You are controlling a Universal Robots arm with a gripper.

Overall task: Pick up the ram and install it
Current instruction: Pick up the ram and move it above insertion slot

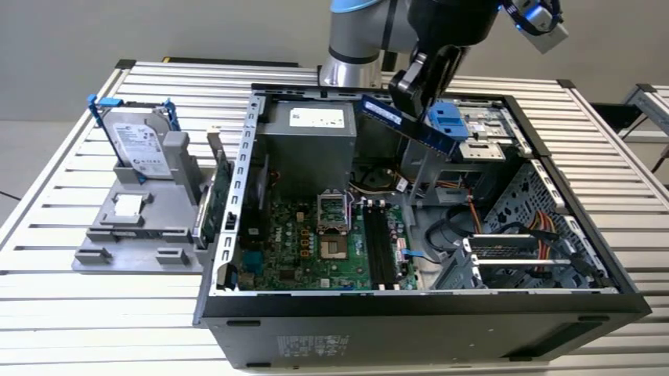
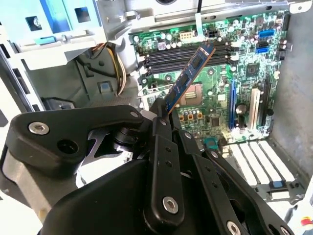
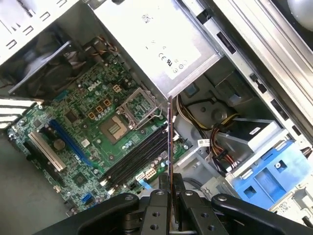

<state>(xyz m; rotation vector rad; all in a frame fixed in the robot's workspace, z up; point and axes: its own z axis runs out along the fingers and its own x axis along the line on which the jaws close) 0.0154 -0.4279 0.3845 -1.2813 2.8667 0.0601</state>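
Ram (image 1: pixel 428 135) clamped in pincer (image 1: pixel 406 95), above mobo (image 1: pixel 303 243)

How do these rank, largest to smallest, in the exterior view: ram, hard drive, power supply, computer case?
1. computer case
2. power supply
3. hard drive
4. ram, slimmest, though held nearer the camera

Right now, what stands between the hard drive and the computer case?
An upright green circuit card, in the exterior view, between the hard drive and the computer case.
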